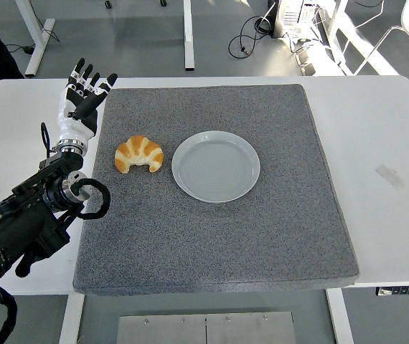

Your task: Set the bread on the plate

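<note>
A golden croissant [139, 153] lies on the grey mat [212, 236], just left of an empty pale plate [216, 166]. The two are close but apart. My left hand [85, 92] is raised over the mat's far left edge, up and to the left of the croissant. Its fingers are spread and hold nothing. The black left arm runs in from the lower left corner. No right arm shows.
The mat covers most of the white table [384, 136]. A small strip of tape [389, 174] lies on the bare table at right. Desk legs and cables stand on the floor beyond the far edge.
</note>
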Robot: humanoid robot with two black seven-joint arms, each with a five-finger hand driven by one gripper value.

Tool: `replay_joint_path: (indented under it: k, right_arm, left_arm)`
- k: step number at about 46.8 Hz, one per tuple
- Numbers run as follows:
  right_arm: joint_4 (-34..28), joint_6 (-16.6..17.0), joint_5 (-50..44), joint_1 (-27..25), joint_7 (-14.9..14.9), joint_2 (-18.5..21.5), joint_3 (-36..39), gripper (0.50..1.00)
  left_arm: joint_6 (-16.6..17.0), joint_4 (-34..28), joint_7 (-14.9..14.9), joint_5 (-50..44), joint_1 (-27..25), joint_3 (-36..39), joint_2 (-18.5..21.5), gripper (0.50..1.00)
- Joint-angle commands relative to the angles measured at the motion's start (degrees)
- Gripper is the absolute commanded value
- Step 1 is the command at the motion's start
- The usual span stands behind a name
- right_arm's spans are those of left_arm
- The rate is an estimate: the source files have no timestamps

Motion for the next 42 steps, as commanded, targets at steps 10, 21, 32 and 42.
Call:
replay_joint_path:
  k: [10,21,32,42]
  right_arm:
    - [0.0,0.0,0.0,0.0,0.0,0.0,0.0,1.0]
    - [0.0,0.0,0.0,0.0,0.0,0.0,0.0,1.0]
    - [0.0,0.0,0.0,0.0,0.0,0.0,0.0,1.0]
    - [0.0,0.0,0.0,0.0,0.0,0.0,0.0,1.0]
  left_arm:
    - [-0.2,0.0,0.0,0.7,0.1,0.0,-0.1,0.974]
    - [-0.4,-0.9,0.0,0.8,-0.4,0.1,1.9,0.977]
    - [0.1,-9.1,0.2,0.1,-1.3,8.2,10.7,0.966]
    - [1.1,-14.0,0.5,0.6,-3.9,13.7,17.1,0.957]
